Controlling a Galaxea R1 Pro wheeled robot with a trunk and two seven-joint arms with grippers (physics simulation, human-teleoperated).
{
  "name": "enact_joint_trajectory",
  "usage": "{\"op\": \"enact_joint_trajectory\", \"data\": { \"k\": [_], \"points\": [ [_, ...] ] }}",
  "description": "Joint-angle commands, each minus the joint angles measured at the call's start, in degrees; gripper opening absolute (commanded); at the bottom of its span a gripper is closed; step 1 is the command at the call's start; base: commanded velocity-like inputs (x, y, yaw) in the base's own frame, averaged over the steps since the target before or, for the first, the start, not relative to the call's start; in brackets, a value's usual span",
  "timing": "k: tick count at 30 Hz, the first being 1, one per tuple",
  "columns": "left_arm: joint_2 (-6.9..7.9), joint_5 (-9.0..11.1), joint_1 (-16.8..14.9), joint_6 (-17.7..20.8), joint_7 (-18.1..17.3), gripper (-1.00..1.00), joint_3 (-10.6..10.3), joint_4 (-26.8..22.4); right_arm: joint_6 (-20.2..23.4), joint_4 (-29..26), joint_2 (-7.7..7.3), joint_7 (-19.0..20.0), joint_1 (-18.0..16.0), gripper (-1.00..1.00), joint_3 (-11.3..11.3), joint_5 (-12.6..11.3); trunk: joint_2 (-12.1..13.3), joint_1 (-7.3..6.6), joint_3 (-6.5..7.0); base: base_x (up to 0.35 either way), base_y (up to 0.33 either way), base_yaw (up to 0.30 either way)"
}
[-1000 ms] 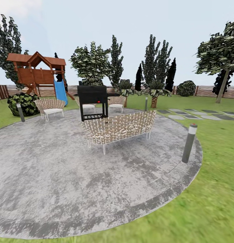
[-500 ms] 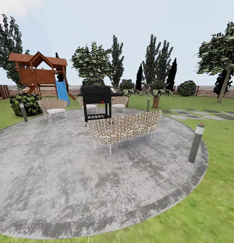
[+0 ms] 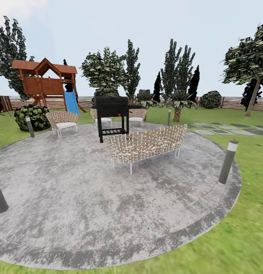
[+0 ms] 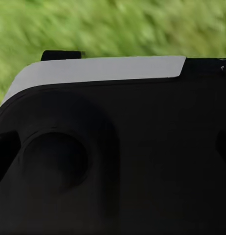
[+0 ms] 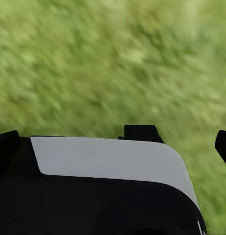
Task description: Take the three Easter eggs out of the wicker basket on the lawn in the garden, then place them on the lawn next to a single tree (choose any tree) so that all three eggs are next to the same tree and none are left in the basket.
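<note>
The Easter eggs and the wicker basket are out of view. In the head view the lawn (image 3: 245, 236) rings a round grey paved patio (image 3: 89, 198). A tree (image 3: 253, 97) with a slim pale trunk stands at the far right near the garden's brown slat fence (image 3: 234, 102). In the right wrist view the right gripper (image 5: 113, 147) hangs over blurred grass, its dark fingertips (image 5: 223, 144) far apart at the picture's edges with nothing between them. The left gripper (image 4: 113, 147) faces a black and white part of the robot's body, its fingers just as wide apart.
On the patio stand a wicker sofa (image 3: 146, 146), a black grill (image 3: 112, 114) and wicker chairs (image 3: 63, 121). Short bollards (image 3: 227, 161) line the patio's rim. A wooden play tower with a blue slide (image 3: 48, 83) rises at the back left. Stepping stones (image 3: 222, 129) cross the grass at right.
The whole head view has shifted: the sofa, grill and bollards sit further right in the picture, and another bollard has come in at the left edge. The camera moved, not the things.
</note>
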Motion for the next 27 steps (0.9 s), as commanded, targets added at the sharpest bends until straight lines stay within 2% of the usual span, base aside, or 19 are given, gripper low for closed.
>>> {"op": "enact_joint_trajectory", "data": {
  "k": [1, 27],
  "points": [
    [0.0, 0.2, 0.0, 0.0, -0.2, 1.0, 0.0, 0.0, -0.2, 0.1, 0.01, 0.0, 0.0, 1.0, -0.1, 0.0, 0.0, 0.0, -0.05, 0.0, 0.33, 0.0],
    [0.0, 0.2, 0.0, 0.0, -0.2, 1.0, 0.0, 0.2, -0.2, 0.1, 0.13, 0.1, 0.0, 1.0, 0.0, 0.0, 0.0, 0.0, -0.05, 0.0, 0.33, 0.0]
  ]
}}
